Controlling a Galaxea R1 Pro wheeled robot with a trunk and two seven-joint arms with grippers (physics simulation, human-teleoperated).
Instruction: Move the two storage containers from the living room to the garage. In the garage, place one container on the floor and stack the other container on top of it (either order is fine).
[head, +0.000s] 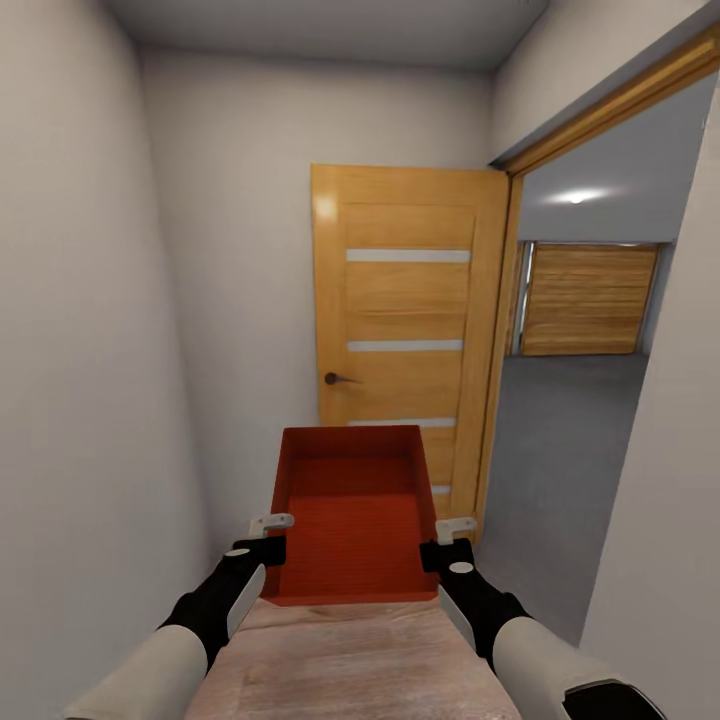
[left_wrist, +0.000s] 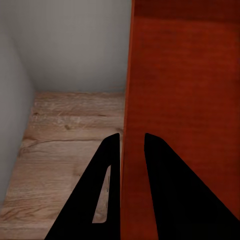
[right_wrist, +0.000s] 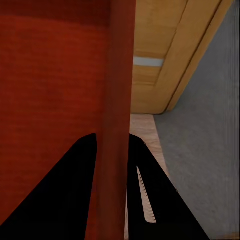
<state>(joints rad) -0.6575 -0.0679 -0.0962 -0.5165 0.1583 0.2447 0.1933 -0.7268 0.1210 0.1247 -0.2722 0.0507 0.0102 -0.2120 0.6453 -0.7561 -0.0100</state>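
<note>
The storage container (head: 350, 515) is carried between both hands, long axis pointing ahead. Left hand (head: 268, 537) clamps its left wall; right hand (head: 452, 541) clamps its right wall. The garage floor (head: 560, 450) lies far right, through the open door (head: 405, 330).

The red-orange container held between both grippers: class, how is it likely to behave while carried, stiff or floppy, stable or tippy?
Probably stiff: the container keeps straight walls though clamped only at two rims. Likely light, since it is empty. It could slip, as the left gripper and right gripper pinch thin, smooth walls.
</note>
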